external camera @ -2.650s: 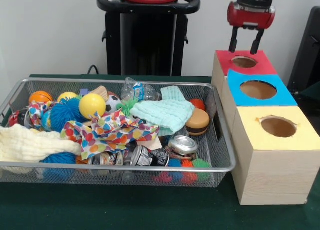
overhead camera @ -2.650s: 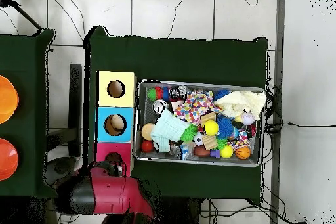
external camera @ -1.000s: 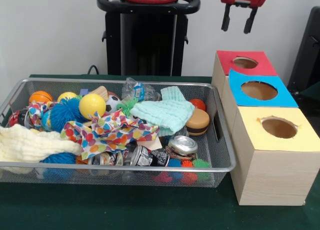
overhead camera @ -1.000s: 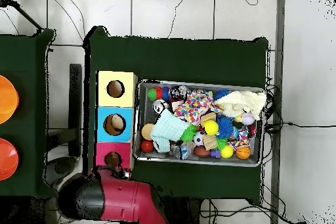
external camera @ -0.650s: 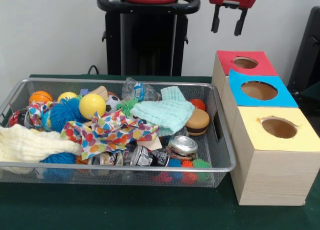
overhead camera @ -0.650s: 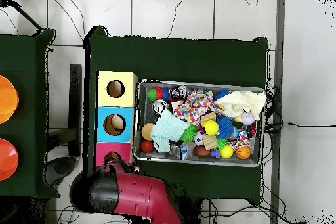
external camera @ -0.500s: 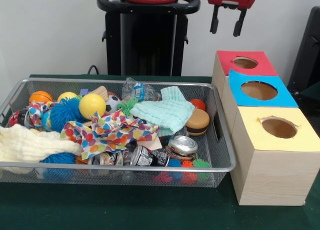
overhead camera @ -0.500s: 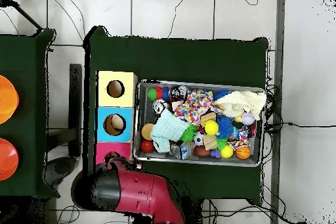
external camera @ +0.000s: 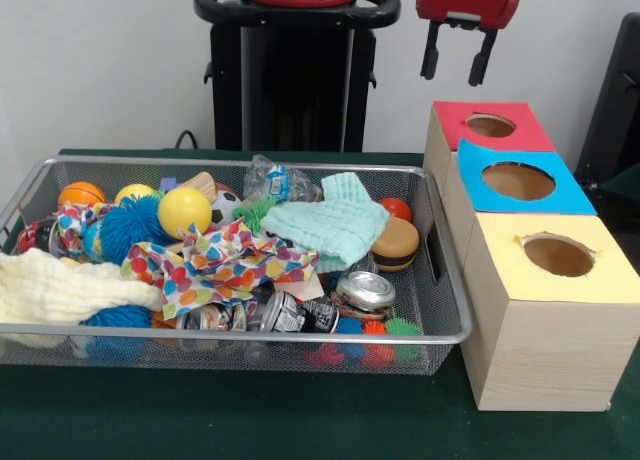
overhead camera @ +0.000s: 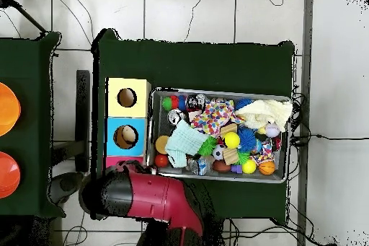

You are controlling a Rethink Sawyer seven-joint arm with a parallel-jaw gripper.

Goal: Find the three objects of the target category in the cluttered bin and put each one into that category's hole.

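The gripper (external camera: 455, 70) hangs high with its two black fingers (external camera: 430, 62) spread and nothing between them. At its 5 o'clock sits the red-topped box (external camera: 488, 127), with the blue-topped box (external camera: 516, 180) and yellow-topped box (external camera: 556, 254) nearer the camera. At 7 o'clock, the wire bin (external camera: 235, 332) holds balls, cloths and cans.

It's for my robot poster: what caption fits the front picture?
Open gripper hangs empty beside a wire bin crammed with toys.

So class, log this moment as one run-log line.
gripper: open, empty, high | position: between bin and red box | bin: full
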